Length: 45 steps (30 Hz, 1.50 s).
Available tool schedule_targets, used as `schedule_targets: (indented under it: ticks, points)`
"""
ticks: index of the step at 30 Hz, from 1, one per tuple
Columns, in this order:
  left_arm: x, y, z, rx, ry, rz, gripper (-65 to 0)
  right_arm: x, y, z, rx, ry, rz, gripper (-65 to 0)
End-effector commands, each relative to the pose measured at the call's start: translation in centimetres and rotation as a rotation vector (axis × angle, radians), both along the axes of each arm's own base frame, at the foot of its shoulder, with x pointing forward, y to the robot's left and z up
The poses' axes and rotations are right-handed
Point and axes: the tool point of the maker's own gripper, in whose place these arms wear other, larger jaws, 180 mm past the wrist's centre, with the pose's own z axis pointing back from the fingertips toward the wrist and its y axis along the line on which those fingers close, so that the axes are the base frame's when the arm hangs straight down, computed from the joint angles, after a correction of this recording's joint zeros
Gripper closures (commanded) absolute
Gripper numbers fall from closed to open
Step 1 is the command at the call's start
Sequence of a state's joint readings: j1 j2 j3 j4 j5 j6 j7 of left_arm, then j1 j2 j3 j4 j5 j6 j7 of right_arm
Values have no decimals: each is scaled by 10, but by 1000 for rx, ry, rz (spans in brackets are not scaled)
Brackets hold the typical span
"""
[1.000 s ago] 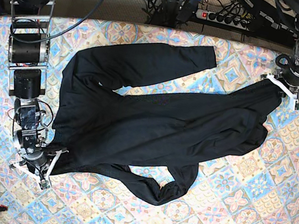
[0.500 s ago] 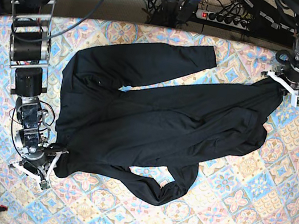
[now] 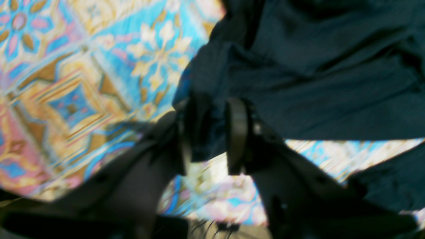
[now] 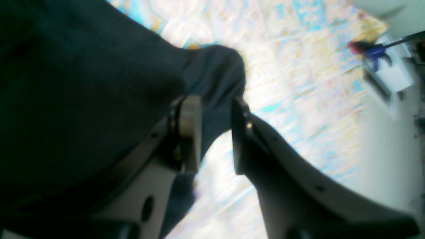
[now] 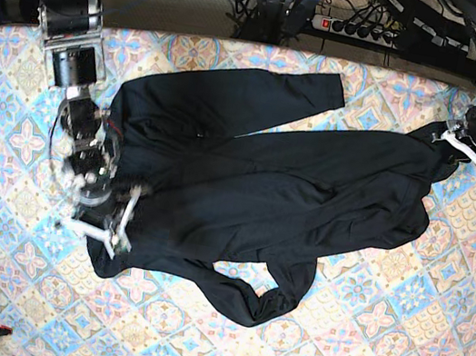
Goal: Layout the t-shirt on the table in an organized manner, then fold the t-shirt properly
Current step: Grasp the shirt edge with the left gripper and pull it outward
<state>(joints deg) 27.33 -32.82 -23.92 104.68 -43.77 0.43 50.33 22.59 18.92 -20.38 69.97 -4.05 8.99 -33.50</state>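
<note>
Both arms have shifted since the earlier base view: the right end effector (image 5: 105, 226) has travelled up from the near-left table area onto the garment's lower-left edge, and the left end effector (image 5: 473, 155) has slid outward toward the far right edge of the table (image 5: 356, 346), leaving its corner of cloth on the table. Spread across the middle of the table between the two end effectors, the black t-shirt (image 5: 254, 190) lies rumpled, one long sleeve angled up toward the far edge and another curled in a loop at the near side.

In the left wrist view, the left end effector (image 3: 207, 136) has its fingers (image 3: 236, 132) parted, with a fold of the t-shirt (image 3: 332, 83) lying below them.

The right wrist view shows the right end effector (image 4: 215, 132) likewise spread, a tongue of the t-shirt (image 4: 83, 83) hanging down through the gap between its fingers (image 4: 191, 129). Whether this one grips the cloth cannot be told.
</note>
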Motion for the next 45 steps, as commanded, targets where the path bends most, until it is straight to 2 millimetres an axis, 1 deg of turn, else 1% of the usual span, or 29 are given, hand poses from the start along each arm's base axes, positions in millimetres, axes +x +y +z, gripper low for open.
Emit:
schedule_targets:
  ticks: [1,2,4,6,7,9,12,15,17,18,21,23,27,28,30,34,35,36,38,39,40,42,45]
  points:
    - [6,6,12,29,-16,-23,-231,8,-6,16,-5,-42,-7,-149]
    - [6,8,13,36,-9,-29,-254,6,-11,18,-7,-43,-20,-149]
    - [9,11,17,44,-17,-28,-288,1,-16,19,4,-48,-36,-150]
    - [15,17,24,54,-47,-9,-305,-7,-23,17,19,-48,-62,-151]
    - [22,19,31,54,-82,1,-305,-11,-25,16,25,-48,-68,-152]
    - [34,17,37,45,-134,15,-305,-18,-25,13,30,-44,-71,-152]
    - [61,4,49,8,-210,17,-305,-25,-22,11,37,-45,-65,-152]
    - [86,-9,35,-21,-203,7,-305,-24,-20,14,38,-52,-61,-150]
    - [100,-14,18,-5,-165,-8,-305,-24,-19,15,39,-55,-59,-149]
    - [104,-18,10,-3,-148,-12,-305,-26,-19,14,39,-53,-58,-149]
    - [112,-22,-6,19,-108,-21,-305,-38,-15,7,43,-38,-48,-149]
    - [116,-34,-15,4,-93,-33,-305,-40,-12,8,46,-44,-41,-149]
    - [118,-53,-25,-8,-71,-74,-302,-41,-10,9,49,-46,-38,-149]
    - [118,-58,-27,-3,-63,-93,-292,-42,-11,9,48,-45,-39,-149]
    - [115,-68,-34,13,-42,-130,-240,-42,-11,9,48,-45,-39,-149]
    - [115,-70,-32,4,-45,-136,-23,-42,-12,8,47,-44,-40,-149]
    - [115,-65,-30,1,-49,-121,0,-45,-15,6,49,-38,-52,-149]
    - [117,-59,-26,1,-60,-101,0,-47,-20,4,51,-34,-66,-149]
    - [122,-44,-7,-9,-120,-51,-12,-54,-28,-2,48,-13,-92,-149]
    - [122,-36,4,-12,-151,-26,-10,-57,-32,-5,44,2,-107,-149]
    - [122,-29,15,-18,-186,-1,-2,-60,-35,-8,39,18,-116,-149]
    - [125,-16,47,-36,-280,41,0,-63,-36,-11,33,36,-124,-149]
    - [128,-3,94,-67,-415,84,0,-76,-36,-23,30,70,-124,-149]
